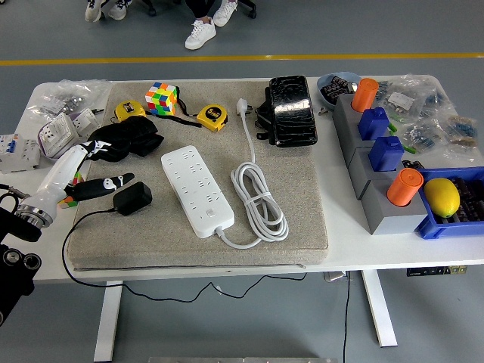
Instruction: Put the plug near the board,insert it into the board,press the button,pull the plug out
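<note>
Left hand (106,184): seen at the lower left of the frame, its black fingers reaching toward the plug; whether they are closed on it cannot be told, though one finger appears to touch its left edge.
Right hand: not shown anywhere in the frame.
Plug (133,199): a small black block adapter, laid on the left part of the grey mat (302,219), just beside the board's left edge but apart from it; a thin black cord is trailed from it down over the table edge.
Handling: the plug is judged light, rigid and smooth-sided; it is best taken by its two flat sides, with the trailing cord left slack so it is not dragged.
Board (197,190): a long white power strip, set diagonally at the mat's centre, with rows of empty sockets and a button at its near end.
Board cable (259,198): a white coil, laid to the right of the board.
Farther back: a colour cube (161,97) is seen at the upper left.
</note>
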